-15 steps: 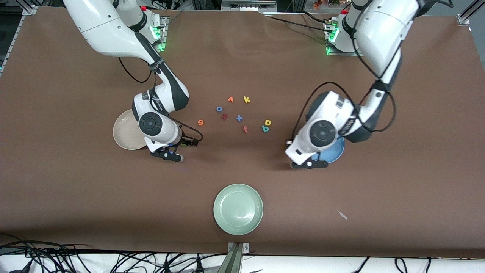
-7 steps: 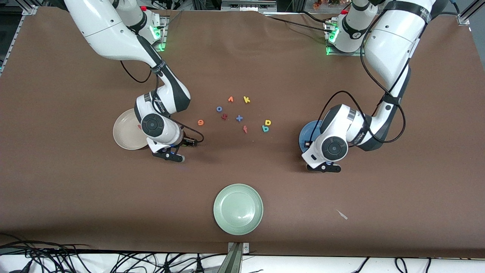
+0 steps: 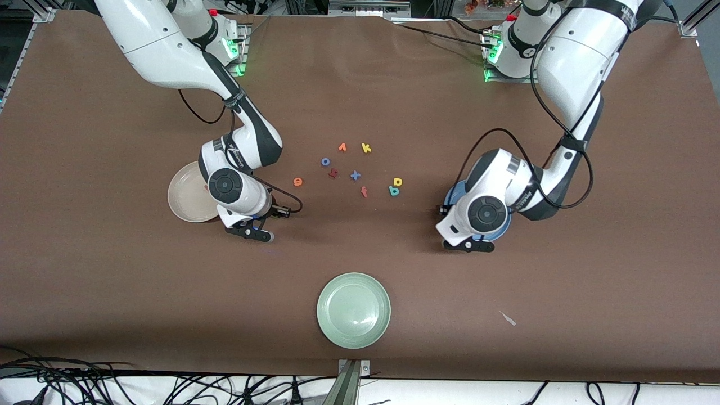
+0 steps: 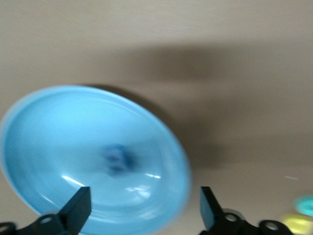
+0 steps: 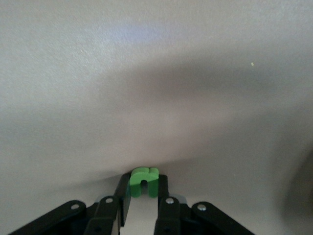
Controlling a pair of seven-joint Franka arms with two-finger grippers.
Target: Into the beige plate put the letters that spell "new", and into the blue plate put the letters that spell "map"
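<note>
My right gripper (image 3: 250,232) (image 5: 143,185) is low at the brown table beside the beige plate (image 3: 183,197), shut on the green n (image 5: 143,181). My left gripper (image 3: 468,246) (image 4: 144,201) hangs open over the blue plate (image 3: 502,225) (image 4: 44,137), which holds a blurred blue m (image 4: 117,157). The orange e (image 3: 297,181), yellow p (image 3: 397,181) (image 4: 296,223) and teal a (image 3: 394,191) (image 4: 308,203) lie on the table between the two plates. The arm hides much of each plate.
More loose letters lie mid-table: yellow k (image 3: 366,148), an orange-red one (image 3: 342,147), blue o (image 3: 325,161), dark red s (image 3: 333,173), blue x (image 3: 355,175), red f (image 3: 364,192). A pale green plate (image 3: 353,310) sits nearer the front camera.
My right gripper has shut on the green n. My left gripper swung over the blue plate and opened, and the blue m now lies in the plate.
</note>
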